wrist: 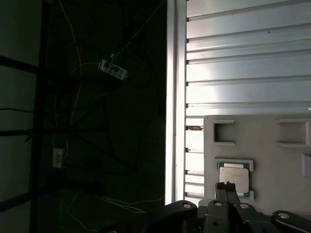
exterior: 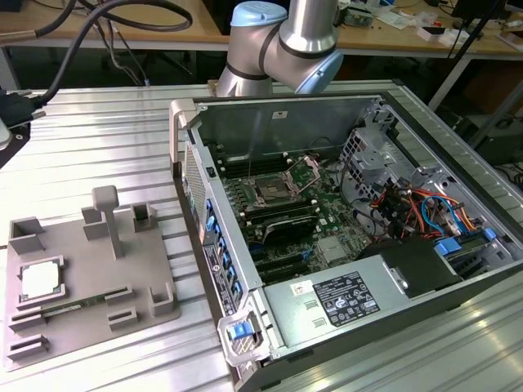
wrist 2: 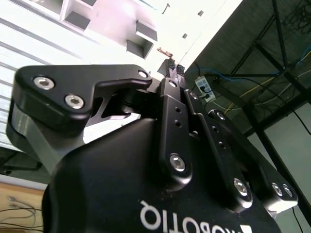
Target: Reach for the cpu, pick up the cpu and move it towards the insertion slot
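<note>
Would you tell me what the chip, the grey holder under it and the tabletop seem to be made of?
The chip has a pale, silvery face with a dull sheen, so it is likely a metal lid. The holder is flat matte grey with blocky moulded pockets, so probably plastic, perhaps printed. The tabletop is bright, ribbed and reflective, most likely aluminium profile.

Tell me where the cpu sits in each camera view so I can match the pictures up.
Exterior view: the cpu lies in a pocket of the grey fixture plate, at the exterior view's left.
First wrist view: the cpu lies on that plate, just past the tips of the end effector.
Second wrist view: the end effector stands in front, that plate behind it.
Shared landmark: the grey fixture plate.
</note>
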Robot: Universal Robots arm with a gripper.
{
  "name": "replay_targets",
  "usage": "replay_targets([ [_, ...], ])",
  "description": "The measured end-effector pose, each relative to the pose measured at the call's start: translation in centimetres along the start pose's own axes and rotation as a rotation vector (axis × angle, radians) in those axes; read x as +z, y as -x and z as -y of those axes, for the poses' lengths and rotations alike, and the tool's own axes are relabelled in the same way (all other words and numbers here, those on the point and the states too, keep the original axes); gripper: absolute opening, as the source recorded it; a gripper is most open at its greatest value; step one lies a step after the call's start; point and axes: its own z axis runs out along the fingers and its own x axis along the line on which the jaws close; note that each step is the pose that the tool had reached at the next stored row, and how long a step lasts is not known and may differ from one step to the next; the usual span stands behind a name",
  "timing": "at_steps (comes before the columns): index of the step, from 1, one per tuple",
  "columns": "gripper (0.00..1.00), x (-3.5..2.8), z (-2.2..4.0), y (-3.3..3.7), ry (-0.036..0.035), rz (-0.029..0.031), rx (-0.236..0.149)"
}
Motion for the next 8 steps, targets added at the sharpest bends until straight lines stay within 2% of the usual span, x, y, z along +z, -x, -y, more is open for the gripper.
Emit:
replay_targets([
  [1,0.11,0.07,-0.01,-0.41,-0.0004,0.0147,0.0],
  [3,0.11,0.17,-0.01,-0.76,-0.0007,0.0343,-0.001],
  [4,0.11,0.24,-0.01,-0.98,-0.001,0.0474,-0.002],
  [5,0.11,0.34,-0.01,-1.12,-0.0011,0.0577,-0.002],
  [6,0.11,0.39,0.0,-1.17,-0.0012,0.0647,-0.002],
  [7,0.11,0.51,0.0,-1.28,-0.0015,0.076,-0.003],
  [8,0.11,0.57,0.0,-1.38,-0.0017,0.0828,-0.003],
])
